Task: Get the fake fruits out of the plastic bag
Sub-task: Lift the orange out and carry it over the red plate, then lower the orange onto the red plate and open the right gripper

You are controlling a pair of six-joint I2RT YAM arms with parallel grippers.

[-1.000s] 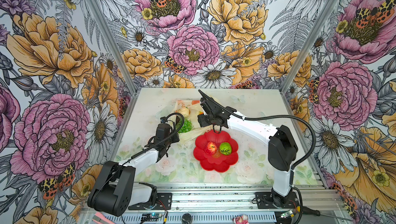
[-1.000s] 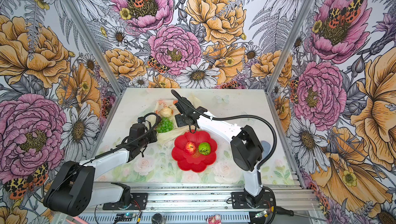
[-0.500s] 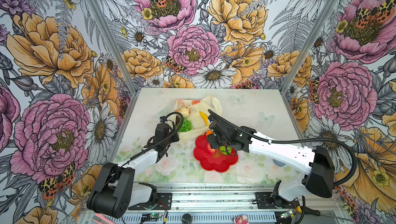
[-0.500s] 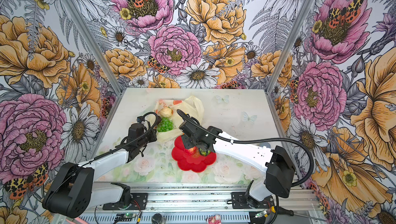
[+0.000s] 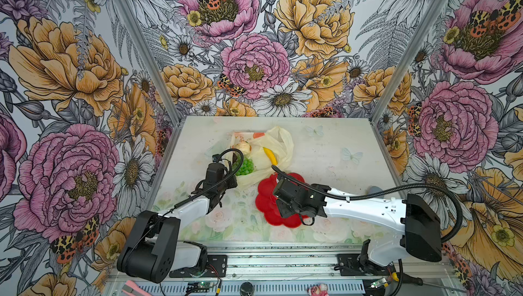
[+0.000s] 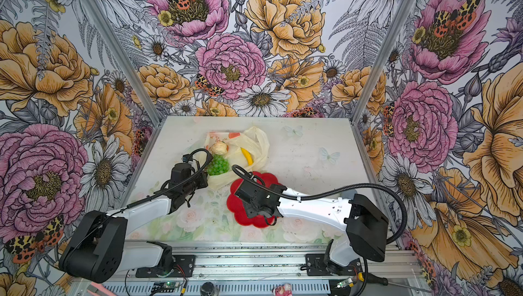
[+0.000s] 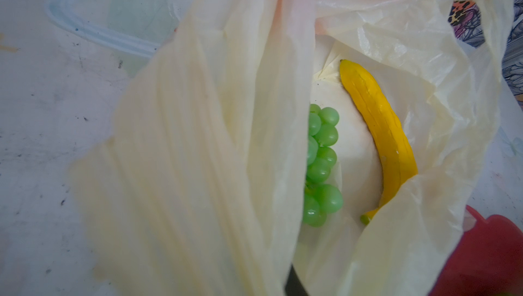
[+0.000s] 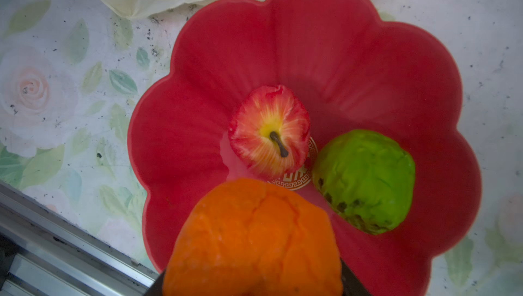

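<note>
Two fruits, the apple point(image 8: 268, 136) and the green round fruit point(image 8: 365, 181), are sitting on the red plate point(image 8: 368, 54). The right gripper point(image 8: 254, 284), having swung over from the plastic bag point(image 5: 278, 144) within the last second, is clamping the orange point(image 8: 254, 238) just above them, so a third is nearly out. The left gripper point(image 5: 229, 182) seems to be pinching the bag's rim, though its jaws are hidden. The grape bunch point(image 7: 321, 167) and banana point(image 7: 382, 133) are lying inside.

A lab robot cell: floral-papered walls point(image 5: 254, 62) on aluminium framing point(image 5: 140, 45) enclose a small tabletop point(image 5: 325, 150).
</note>
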